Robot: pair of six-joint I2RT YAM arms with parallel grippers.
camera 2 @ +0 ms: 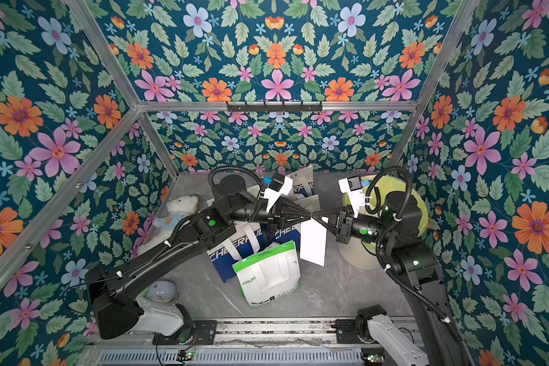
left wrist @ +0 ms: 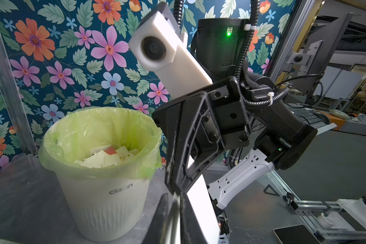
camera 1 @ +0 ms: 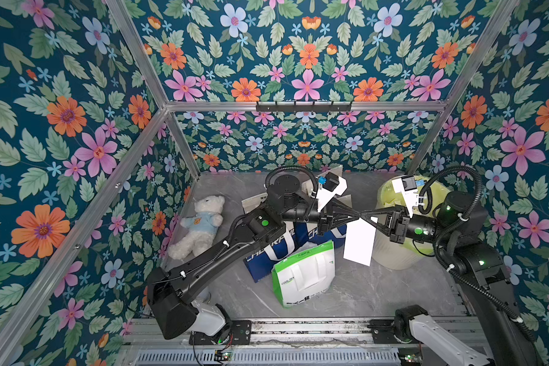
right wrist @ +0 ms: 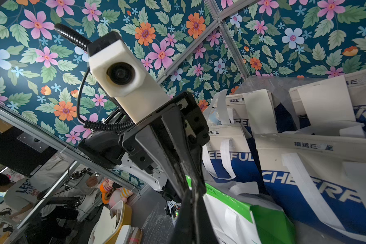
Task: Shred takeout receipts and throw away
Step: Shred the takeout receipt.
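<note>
A white takeout receipt (camera 1: 358,242) (camera 2: 313,244) hangs in the air just left of the bin, held by its top edge. My left gripper (camera 1: 358,216) (camera 2: 309,216) and right gripper (camera 1: 364,216) (camera 2: 315,216) meet tip to tip over that edge, both shut on it. In the left wrist view the sheet (left wrist: 201,211) runs down beside my left gripper (left wrist: 176,202), a thin white strip pinched between its fingers. My right gripper (right wrist: 191,196) sees the paper only edge-on. More plain white sheets (right wrist: 260,109) (right wrist: 325,101) lie on the white-and-blue bags (right wrist: 304,181).
A white bin (camera 1: 393,253) (left wrist: 101,200) with a green liner holds paper scraps, right of the hanging sheet. Left of it stands a green-and-white bag (camera 1: 305,275), with blue bags (camera 1: 276,250) behind. A teddy bear (camera 1: 200,221) lies at the left wall. The arms' rail (camera 1: 298,329) runs along the front.
</note>
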